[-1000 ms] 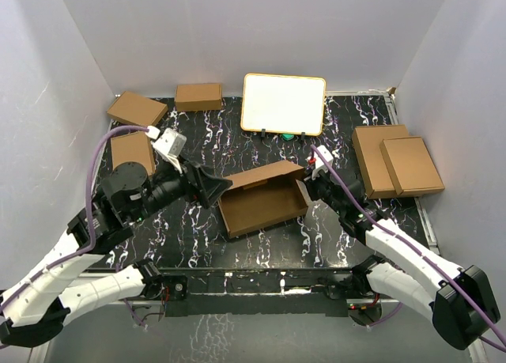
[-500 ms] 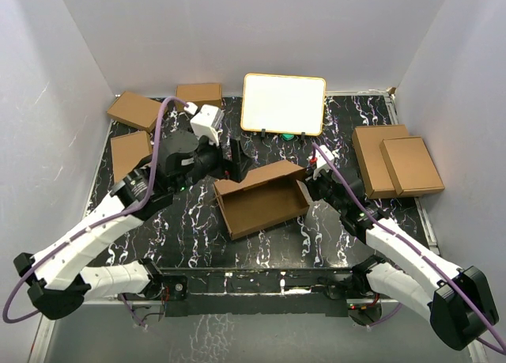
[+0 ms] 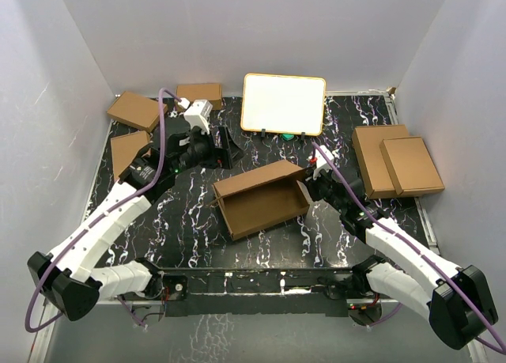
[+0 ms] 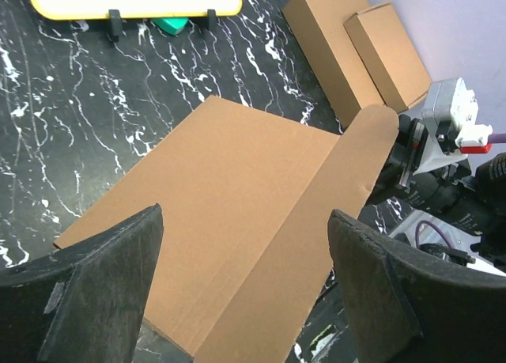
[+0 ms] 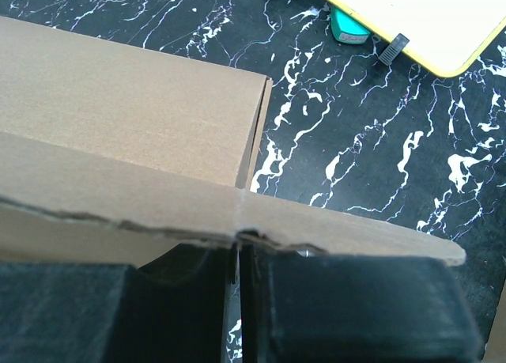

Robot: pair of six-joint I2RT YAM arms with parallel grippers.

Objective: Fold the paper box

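Currently the plain brown cardboard box [image 3: 261, 201] sits mid-surface [image 3: 190, 221], lid half-raised; right fingers [image 5: 340, 300] pinch its side flap, left fingers [image 4: 103, 292] spread nearby. Next, likely pressing the lid shut.

The right end effector [image 5: 239, 256] fills the bottom of the view, its two dark fingers [image 5: 348, 300] pressed together on the torn-looking edge of a flap [image 5: 332, 232] of the paper box [image 5: 134, 102]. The flap runs as a tilted band across the frame. Behind it lies a broad brown panel, with a slit at its right end. Beyond is the black desk [image 5: 356, 141] (white-veined, like marble). Farther back on the desk stands a yellow-framed white board [image 5: 427, 15], a black clip [image 5: 393, 48] and a teal object [image 5: 350, 27] at its lower edge.
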